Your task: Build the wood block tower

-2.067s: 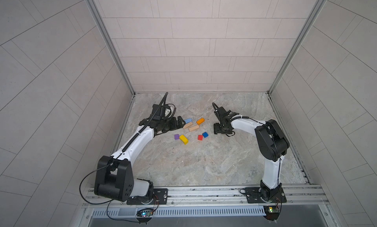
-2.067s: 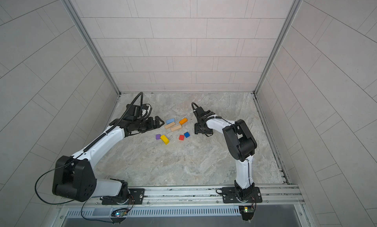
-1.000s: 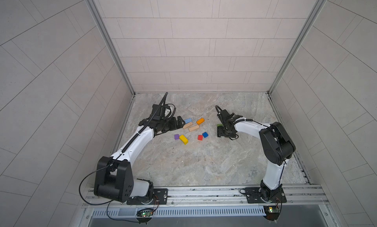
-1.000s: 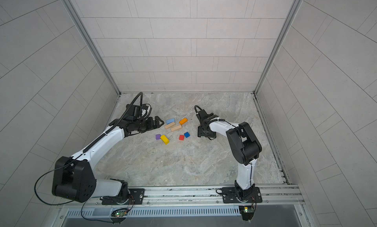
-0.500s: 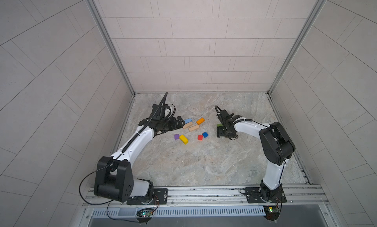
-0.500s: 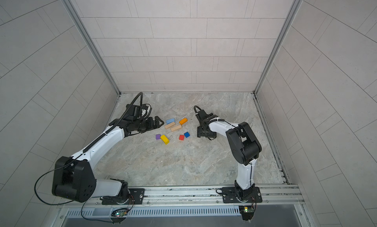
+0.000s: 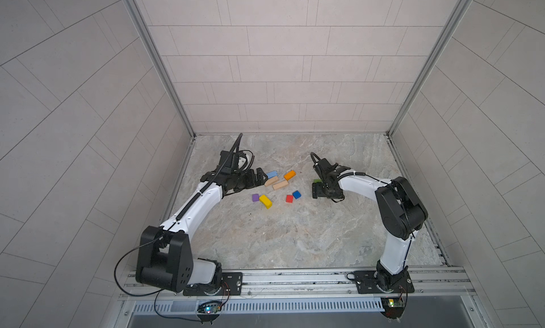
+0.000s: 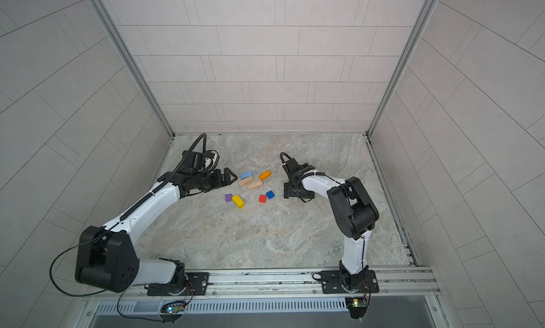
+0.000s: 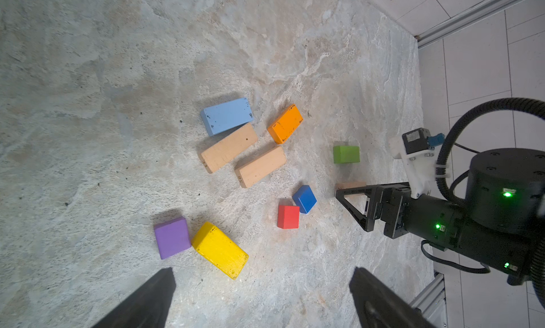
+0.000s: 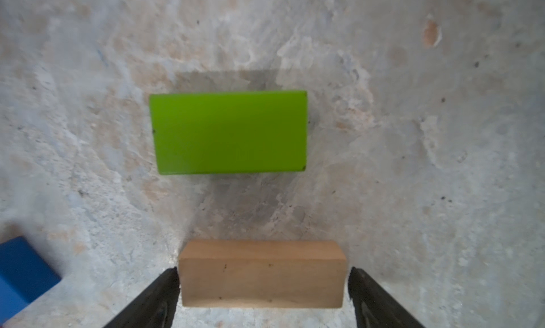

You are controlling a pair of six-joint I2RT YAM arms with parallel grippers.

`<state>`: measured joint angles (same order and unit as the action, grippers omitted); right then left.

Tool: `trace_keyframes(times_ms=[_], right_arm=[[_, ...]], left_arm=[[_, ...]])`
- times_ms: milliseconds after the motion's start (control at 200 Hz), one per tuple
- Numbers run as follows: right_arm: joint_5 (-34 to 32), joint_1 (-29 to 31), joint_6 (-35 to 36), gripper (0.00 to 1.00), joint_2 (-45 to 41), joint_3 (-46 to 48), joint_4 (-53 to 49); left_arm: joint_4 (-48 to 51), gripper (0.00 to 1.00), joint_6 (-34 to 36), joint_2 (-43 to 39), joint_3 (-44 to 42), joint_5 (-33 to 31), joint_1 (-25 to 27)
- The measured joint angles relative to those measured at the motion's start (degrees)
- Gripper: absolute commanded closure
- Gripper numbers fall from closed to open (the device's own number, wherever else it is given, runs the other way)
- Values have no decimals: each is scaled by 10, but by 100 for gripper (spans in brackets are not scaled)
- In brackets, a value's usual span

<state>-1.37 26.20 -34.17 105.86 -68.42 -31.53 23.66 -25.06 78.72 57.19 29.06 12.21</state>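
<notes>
My right hand [image 10: 263, 270] straddles tan bar [image 10: 262, 278], fingers [image 10: 153, 297] just clear of its ends; bar on bench [image 10: 413, 164] near green brick [image 10: 228, 132], probably tower base. My left hand [image 9: 263, 270] wide apart, empty, above 9 loose blocks [image 9: 261, 167].

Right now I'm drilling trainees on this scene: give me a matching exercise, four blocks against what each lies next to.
1. purple cube
2. blue cube
3. green brick
4. light-blue brick

A. beside the red cube
B. near the lone bar between the right fingers
C. alongside a tan bar
D. beside the yellow brick

Pairs: 1-D, 2-A, 3-B, 4-C
</notes>
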Motion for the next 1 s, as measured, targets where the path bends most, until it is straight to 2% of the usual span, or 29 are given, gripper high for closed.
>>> trace_keyframes(times_ms=[250, 575, 781, 996], right_arm=[[-1, 19, 32, 5, -47, -3, 1], [10, 65, 90, 5, -47, -52, 0], [31, 92, 119, 6, -21, -101, 4], [52, 110, 130, 8, 42, -152, 14]], left_arm=[[1, 0, 0, 1, 0, 5, 1], [4, 0, 0, 5, 0, 5, 1], [6, 0, 0, 7, 0, 5, 1], [8, 0, 0, 7, 0, 5, 2]])
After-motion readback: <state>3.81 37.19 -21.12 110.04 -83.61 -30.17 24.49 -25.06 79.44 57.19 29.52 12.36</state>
